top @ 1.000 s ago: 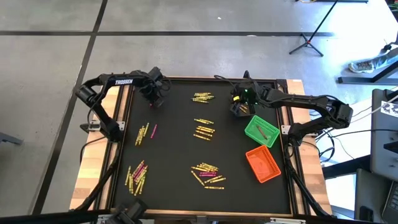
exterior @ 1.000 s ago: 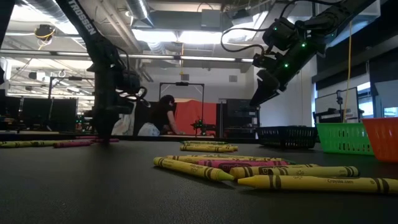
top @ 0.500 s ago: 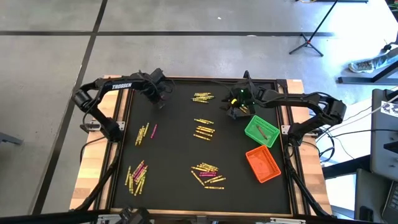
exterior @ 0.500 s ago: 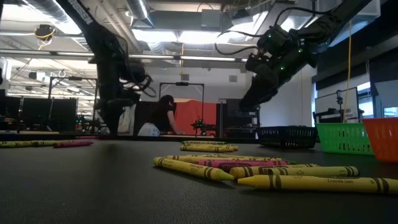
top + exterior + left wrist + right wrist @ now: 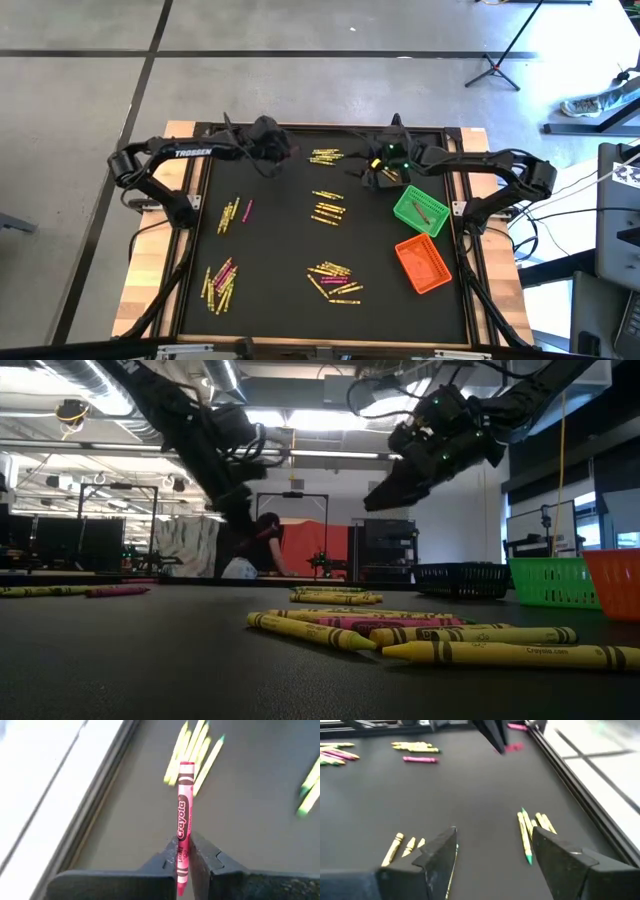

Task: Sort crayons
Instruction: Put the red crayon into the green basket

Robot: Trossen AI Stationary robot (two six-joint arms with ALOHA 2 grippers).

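Crayon clusters lying spread over the table, three bins sitting side by side near its right edge, both arms hovering over the far end

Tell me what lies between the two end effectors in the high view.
A small cluster of yellow crayons lies on the black mat between the left end effector and the right end effector, as the high view shows.
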